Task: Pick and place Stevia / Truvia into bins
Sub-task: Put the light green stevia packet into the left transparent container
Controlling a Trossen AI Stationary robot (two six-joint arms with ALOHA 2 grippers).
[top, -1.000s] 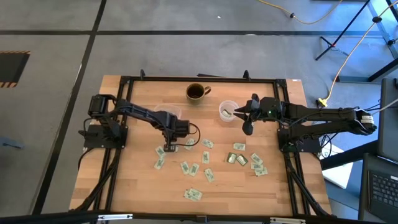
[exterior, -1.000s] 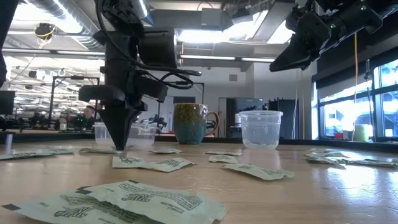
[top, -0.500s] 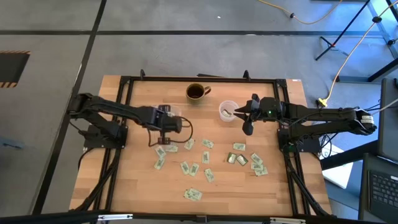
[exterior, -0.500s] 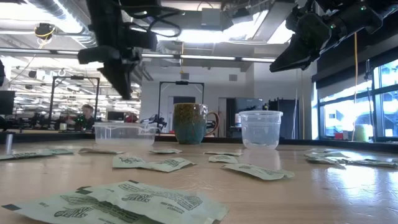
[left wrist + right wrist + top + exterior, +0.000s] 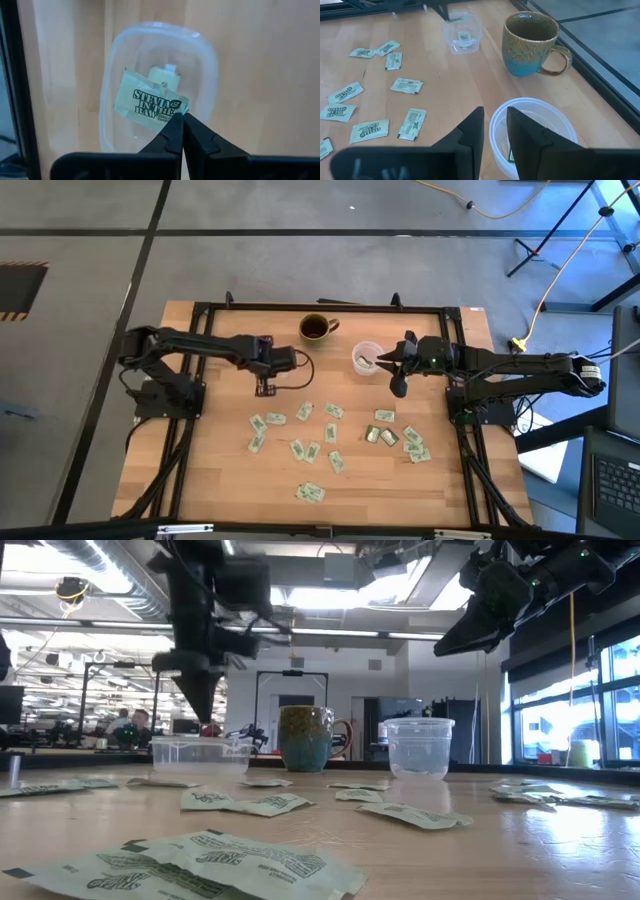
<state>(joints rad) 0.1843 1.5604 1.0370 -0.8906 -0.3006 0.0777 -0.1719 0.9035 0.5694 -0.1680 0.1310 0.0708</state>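
Note:
My left gripper (image 5: pixel 182 119) is shut on a pale green Stevia sachet (image 5: pixel 147 102). It hangs over the shallow clear tub (image 5: pixel 112 70), which holds another sachet (image 5: pixel 165 76). In the low view it (image 5: pixel 195 700) points down above the tub (image 5: pixel 195 754). In the high view it (image 5: pixel 265 387) is left of centre. My right gripper (image 5: pixel 495 122) is open and held above the round clear cup (image 5: pixel 535 125), near the table's far right (image 5: pixel 390 365). Several sachets (image 5: pixel 330 435) lie flat on the wooden table. My left gripper pinches the sachet by one corner (image 5: pixel 178 105) between its two fingertips. The fingers come from above, pointing down. The sachet is lifted clear and sticks out sideways from the tips over the tub's opening.
A brown and blue mug (image 5: pixel 316 328) stands at the far edge between the tub and the cup (image 5: pixel 366 358). Loose sachets spread across the table's middle and right (image 5: pixel 370 130). A dark frame (image 5: pixel 200 310) runs around the table. Bare wood lies near the left edge.
My left gripper has risen from the table among the sachets, carrying one sachet. It has moved toward the far edge until it is over the tub. My right arm has kept still.

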